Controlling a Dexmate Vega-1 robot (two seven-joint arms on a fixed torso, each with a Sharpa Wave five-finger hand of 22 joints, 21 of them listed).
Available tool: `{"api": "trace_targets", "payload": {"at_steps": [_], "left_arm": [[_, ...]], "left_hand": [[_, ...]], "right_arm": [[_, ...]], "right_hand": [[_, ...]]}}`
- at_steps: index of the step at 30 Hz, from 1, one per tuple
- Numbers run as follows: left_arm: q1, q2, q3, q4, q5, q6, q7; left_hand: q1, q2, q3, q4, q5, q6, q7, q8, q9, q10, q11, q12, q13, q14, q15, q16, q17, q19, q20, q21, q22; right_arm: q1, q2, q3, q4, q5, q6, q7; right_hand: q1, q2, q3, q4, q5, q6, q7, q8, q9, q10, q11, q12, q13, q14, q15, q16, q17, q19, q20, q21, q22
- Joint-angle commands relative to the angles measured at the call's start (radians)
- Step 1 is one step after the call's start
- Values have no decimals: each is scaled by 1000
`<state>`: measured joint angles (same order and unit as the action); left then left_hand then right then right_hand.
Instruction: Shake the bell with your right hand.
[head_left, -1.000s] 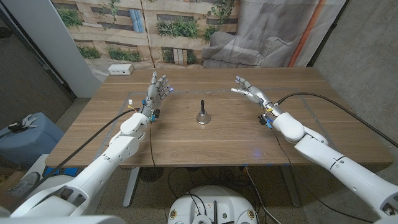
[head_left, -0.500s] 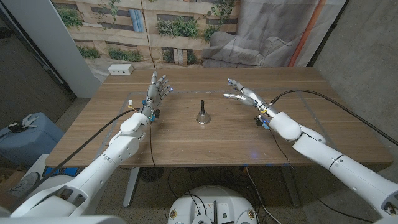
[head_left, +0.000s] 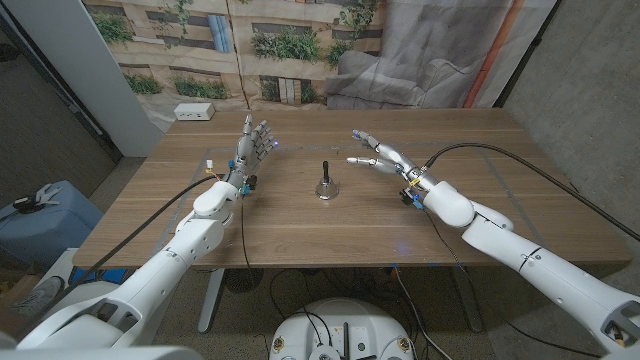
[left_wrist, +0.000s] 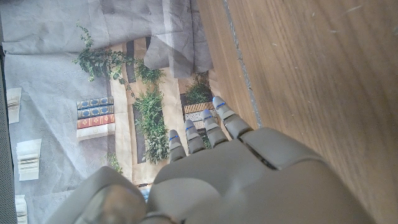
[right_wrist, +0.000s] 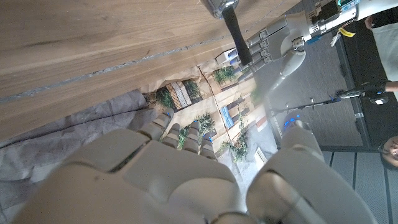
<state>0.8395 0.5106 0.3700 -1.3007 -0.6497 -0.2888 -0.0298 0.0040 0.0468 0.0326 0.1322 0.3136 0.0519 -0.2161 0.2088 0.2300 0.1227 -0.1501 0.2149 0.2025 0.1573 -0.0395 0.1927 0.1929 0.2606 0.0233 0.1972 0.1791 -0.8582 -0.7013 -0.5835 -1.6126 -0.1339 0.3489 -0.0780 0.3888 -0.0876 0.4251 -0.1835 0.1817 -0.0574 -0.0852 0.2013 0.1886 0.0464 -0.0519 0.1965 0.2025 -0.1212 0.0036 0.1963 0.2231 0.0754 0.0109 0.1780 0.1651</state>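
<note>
Two hands: both open, holding nothing.
Right hand (head_left: 376, 157): hovering, fingers spreading, near the bell (head_left: 325, 185), not touching.
Left hand (head_left: 252, 148): standing upright beyond the bell's other side above the counter (head_left: 300, 225).

White box (head_left: 195, 112) at the wooden table's (head_left: 300, 225) far left corner

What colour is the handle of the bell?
The bell's handle is black, above a shiny metal body; the head view shows it best.
</note>
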Motion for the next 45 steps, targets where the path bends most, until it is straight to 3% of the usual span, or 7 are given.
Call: {"api": "trace_targets", "payload": {"at_steps": [1,20,34,45], "left_arm": [[0,0,0,0,0,0,0],[0,0,0,1,0,0,0],[0,0,0,0,0,0,0],[0,0,0,1,0,0,0]], "left_hand": [[-1,9,0,7,6,0,-6,6,4,2,-6,5,5,7,-97,6,5,8,-3,7,6],[-1,9,1,7,6,0,-6,6,4,3,-7,5,5,6,-97,6,5,8,-3,7,6],[-1,9,1,7,6,0,-6,6,4,2,-3,5,5,7,-97,6,5,7,-3,7,6],[-1,9,1,7,6,0,-6,6,4,3,-7,5,5,6,-98,6,5,8,-2,7,6]], "right_arm": [[24,23,-33,15,-54,-5,8],[69,70,-94,66,-87,-35,28],[99,106,-133,111,-100,-29,30],[123,138,-155,161,-101,-25,19]], "right_hand": [[1,6,9,2,7,-3,-4,8,4,3,-4,5,5,-1,-3,8,1,-1,-5,5,4],[50,8,24,2,12,32,-9,24,6,40,-13,19,7,26,-15,23,0,17,-14,12,4],[78,9,32,6,13,68,-29,37,7,67,-20,27,8,47,-24,33,0,27,-16,14,4],[97,11,36,11,12,119,-36,52,7,112,-49,39,8,79,-38,45,0,43,-19,16,4]]}}
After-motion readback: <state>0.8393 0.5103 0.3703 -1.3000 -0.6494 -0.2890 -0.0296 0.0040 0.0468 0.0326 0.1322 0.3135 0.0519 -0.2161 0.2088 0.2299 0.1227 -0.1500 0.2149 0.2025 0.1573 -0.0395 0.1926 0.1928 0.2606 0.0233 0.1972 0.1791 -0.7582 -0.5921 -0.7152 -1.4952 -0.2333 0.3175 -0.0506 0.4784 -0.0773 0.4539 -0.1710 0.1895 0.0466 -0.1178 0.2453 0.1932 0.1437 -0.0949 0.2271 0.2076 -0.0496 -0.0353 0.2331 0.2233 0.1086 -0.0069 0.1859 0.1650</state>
